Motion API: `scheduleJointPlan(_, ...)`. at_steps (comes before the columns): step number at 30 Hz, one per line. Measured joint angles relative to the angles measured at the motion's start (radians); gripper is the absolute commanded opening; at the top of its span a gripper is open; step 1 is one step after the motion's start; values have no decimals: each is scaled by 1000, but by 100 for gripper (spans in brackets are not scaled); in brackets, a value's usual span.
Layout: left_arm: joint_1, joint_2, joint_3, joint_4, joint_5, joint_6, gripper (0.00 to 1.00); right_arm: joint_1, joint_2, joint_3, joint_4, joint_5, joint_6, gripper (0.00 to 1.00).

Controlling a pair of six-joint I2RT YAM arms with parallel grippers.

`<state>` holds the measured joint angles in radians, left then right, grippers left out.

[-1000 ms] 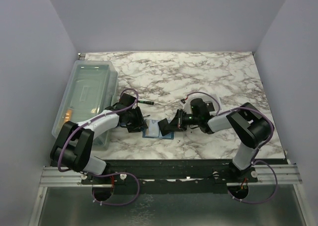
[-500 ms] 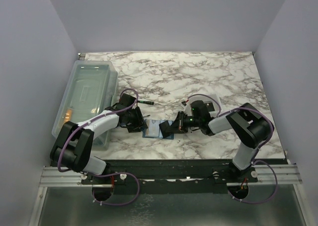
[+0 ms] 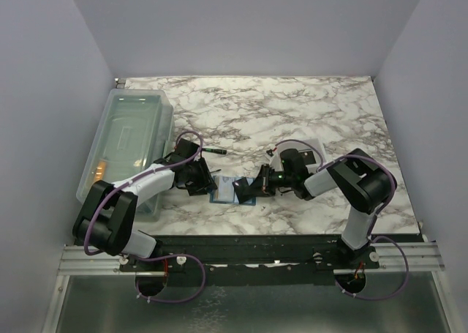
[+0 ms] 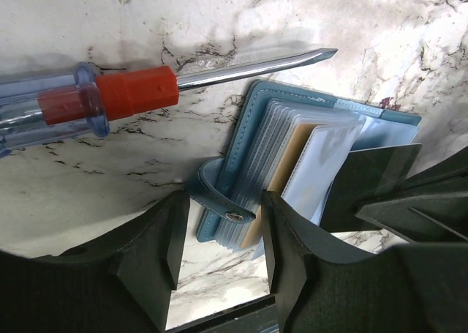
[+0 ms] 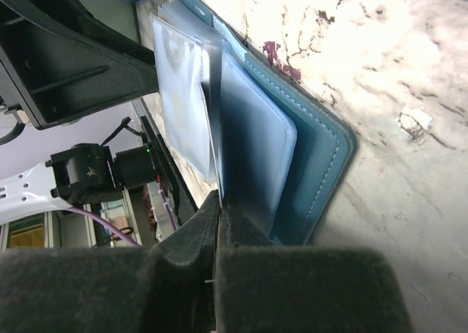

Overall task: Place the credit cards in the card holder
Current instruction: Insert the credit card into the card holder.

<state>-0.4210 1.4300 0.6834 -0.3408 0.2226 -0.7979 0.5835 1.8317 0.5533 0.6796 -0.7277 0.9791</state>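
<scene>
Your card holder (image 3: 224, 189) lies open on the marble table (image 3: 307, 106) toward its 6 o'clock edge, caught between the two arms. Your left gripper (image 3: 205, 181) comes in from the wallet's 9 o'clock, and the left wrist view shows its jaws apart, one finger either side of the snap tab (image 4: 228, 208) at the spine end (neither finger plainly presses the leather). Your right gripper (image 3: 246, 191) comes in from 3 o'clock with its jaws closed on a black card over the open holder. From the left wrist, the teal cover is fanned open and one golden-orange credit card (image 4: 295, 156) sits among the leaves. A screwdriver (image 4: 124, 93) with an orange collar and a clear handle lies just beyond the wallet at its 12 o'clock, its tip reaching past the cover's corner. A clear plastic bin (image 3: 126, 137) stands at the table's 9 o'clock.
</scene>
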Motion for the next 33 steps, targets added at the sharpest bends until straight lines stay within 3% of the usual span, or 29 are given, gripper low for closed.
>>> scheduleJointPlan(22, -5, -29, -19, 16, 0, -19, 59, 5, 21, 13, 47, -13, 45, 0)
scheduleJointPlan(33, -6, -74, -13, -101, -29, -21, 62, 5, 32, -19, 98, -22, 51, 0)
